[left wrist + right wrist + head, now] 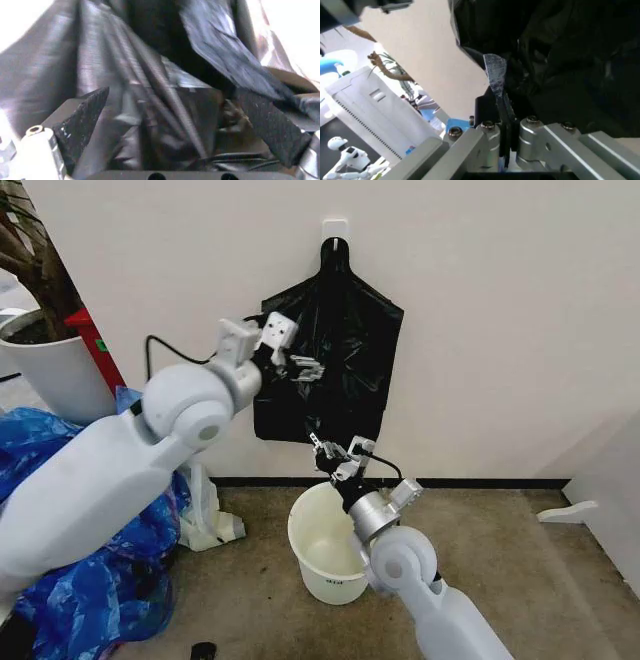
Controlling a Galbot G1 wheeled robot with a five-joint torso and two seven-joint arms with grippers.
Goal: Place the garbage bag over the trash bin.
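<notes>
bag (330,365): black film, hanging flat on the wall from a hook (335,227), straight above the bin (328,548) on the floor, lower edge clear of the rim. step in hand, by the look of it: taking hold of the bag while still hung, nothing yet over the bin. left gripper (300,367) raised against the upper left of the film; in the left wrist view, jaws spread wide, folds of bag (150,86) bunched between the two pads (82,120) but not pinched, so not yet held. right gripper (333,461) up at the lower edge, just above the bin; in the right wrist view, fingers (495,73) drawn together on a thin edge of the film (560,63), apparently nipped. next move likely calls for closing the left jaws on one layer only, freeing the neck from the hook, then parting the mouth wide enough to pass round the rim. in the way: slippery, clinging layers hard to separate; narrow neck caught on the hook; right arm hanging over the bin's mouth. nearby, off to the left: blue bags (90,580), a white bag (205,515), a plant pot (50,370); none touching the bin.
</notes>
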